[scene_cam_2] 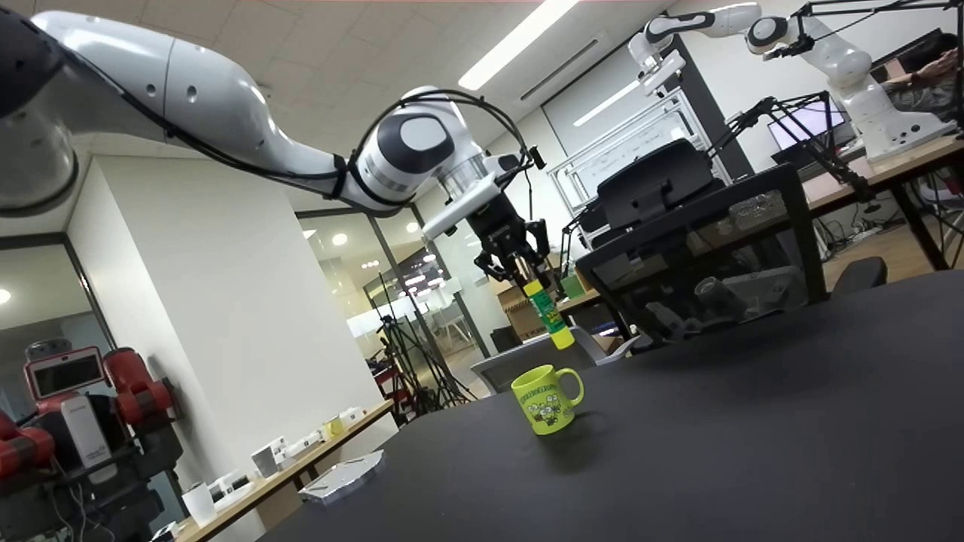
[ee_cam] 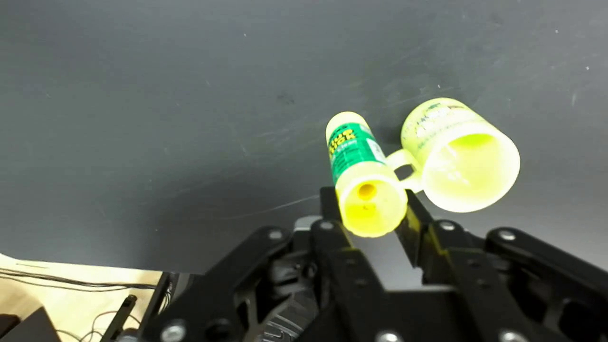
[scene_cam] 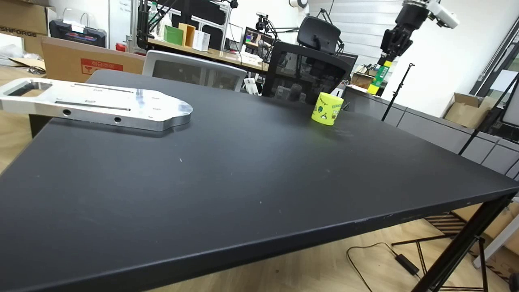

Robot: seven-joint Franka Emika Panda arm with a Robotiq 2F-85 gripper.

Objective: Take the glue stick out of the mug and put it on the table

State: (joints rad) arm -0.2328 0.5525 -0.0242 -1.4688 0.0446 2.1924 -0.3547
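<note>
"Wrist view: what sits nearest?"

"The gripper. Its fingers are pinched around the upper, yellow end of the glue stick, one on each side, the green label showing beyond the grip."

"And just past it?"

"The yellow-green mug, upright on the black table. From above, the stick overlaps part of its handle."

"Do they touch?"

"No. In both exterior views the stick hangs tilted in the air, out of the mug and apart from it."

"Farther off?"

"In an exterior view, a silver metal plate lies at the table's edge, one end jutting past it. Beyond the table stand a black mesh chair and a pale-framed chair."

"And at the back?"

"In an exterior view, a red-and-black robot stands off to one side, and a white robot arm rises from a wooden desk."
</note>
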